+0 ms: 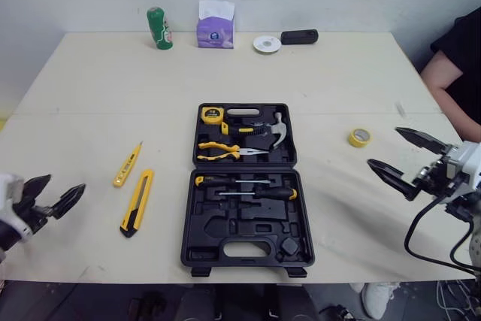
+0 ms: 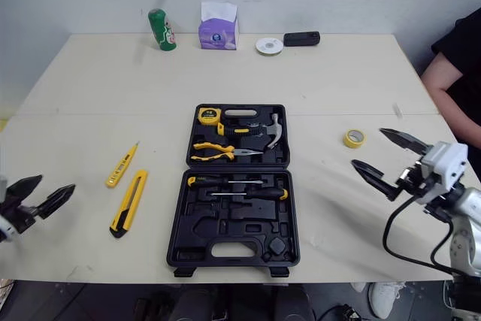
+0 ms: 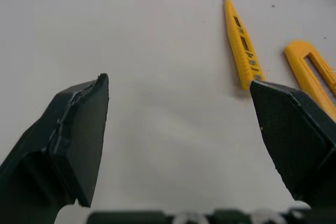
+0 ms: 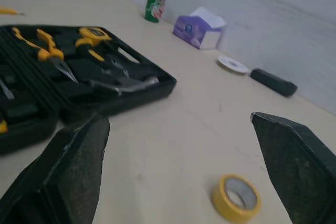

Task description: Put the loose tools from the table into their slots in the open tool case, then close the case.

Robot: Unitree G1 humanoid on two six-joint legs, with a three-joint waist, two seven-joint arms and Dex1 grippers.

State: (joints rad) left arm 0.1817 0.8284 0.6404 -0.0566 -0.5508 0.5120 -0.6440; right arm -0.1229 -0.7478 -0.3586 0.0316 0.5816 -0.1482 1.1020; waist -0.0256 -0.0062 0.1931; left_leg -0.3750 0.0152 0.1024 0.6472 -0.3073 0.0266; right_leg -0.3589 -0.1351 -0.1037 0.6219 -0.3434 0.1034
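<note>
The black tool case (image 1: 246, 186) lies open in the middle of the table, holding a tape measure, pliers, a hammer and screwdrivers. Left of it lie a yellow tester screwdriver (image 1: 127, 165) and a yellow utility knife (image 1: 137, 201), both loose. A roll of yellow tape (image 1: 359, 137) sits on the table right of the case. My left gripper (image 1: 54, 194) hovers open near the table's front left edge, short of the two yellow tools. My right gripper (image 1: 397, 152) is open at the right, just in front of the tape roll (image 4: 236, 197).
Along the far edge stand a green bottle (image 1: 158, 28), a purple tissue box (image 1: 216, 25), a white tape roll (image 1: 267, 43) and a black case (image 1: 299, 36). A person in black (image 1: 455, 62) sits at the right side of the table.
</note>
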